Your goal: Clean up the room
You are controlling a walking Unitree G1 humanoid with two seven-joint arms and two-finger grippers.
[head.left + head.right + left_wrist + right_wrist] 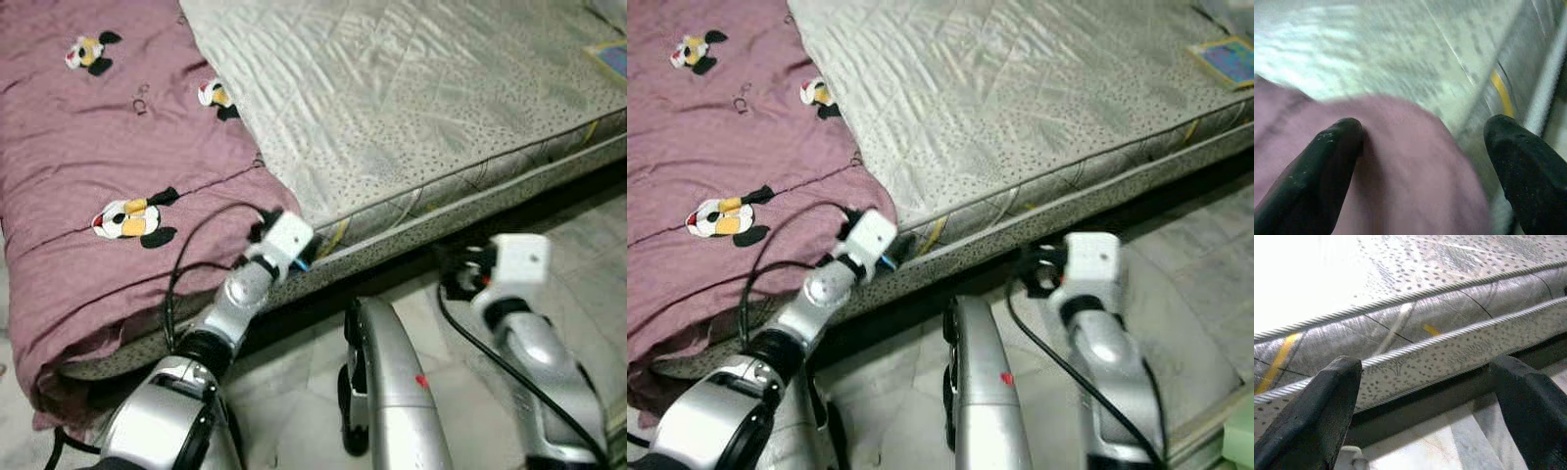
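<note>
The pink blanket [98, 176] with cartoon mice lies bunched over the mattress [411, 108] end, 1 corner drooping off its edge, so we judge tidying unfinished. Our left gripper [1420, 147] is spread wide over that corner, gripping nothing. Our right gripper [1425, 396] gapes empty beside the mattress edge, above the floor [588, 255].

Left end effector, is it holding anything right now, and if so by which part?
Nothing is held yet. The left end effector is open, its fingers straddling the corner of the pink blanket at the mattress edge.
</note>
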